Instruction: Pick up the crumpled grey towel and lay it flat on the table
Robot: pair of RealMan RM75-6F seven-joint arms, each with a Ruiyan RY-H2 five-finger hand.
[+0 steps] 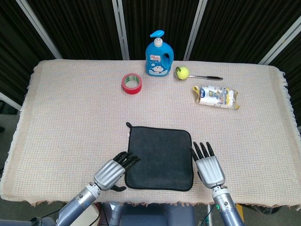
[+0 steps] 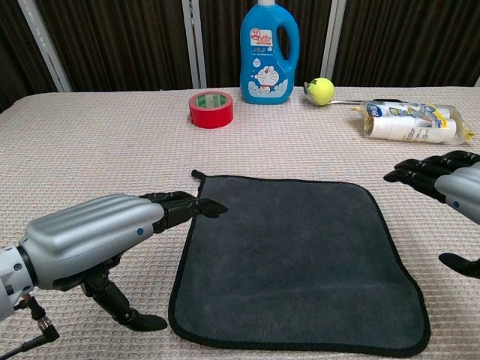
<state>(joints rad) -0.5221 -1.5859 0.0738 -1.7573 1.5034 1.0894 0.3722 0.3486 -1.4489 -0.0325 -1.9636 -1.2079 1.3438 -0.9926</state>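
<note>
The dark grey towel (image 1: 160,158) (image 2: 296,259) lies spread flat on the woven tablecloth near the front edge, its small loop at the far left corner. Just beyond the towel's left edge my left hand (image 1: 111,171) (image 2: 97,244) hovers open and empty, its fingertips (image 2: 206,206) over that border. My right hand (image 1: 210,165) (image 2: 450,187) is open too, fingers spread, beside the towel's right edge and clear of it.
At the back stand a blue detergent bottle (image 1: 158,55), a red tape roll (image 1: 132,83), a yellow ball with a dark handle (image 1: 182,72) and a wrapped packet (image 1: 215,96). The table's front edge (image 1: 150,200) runs just behind both hands.
</note>
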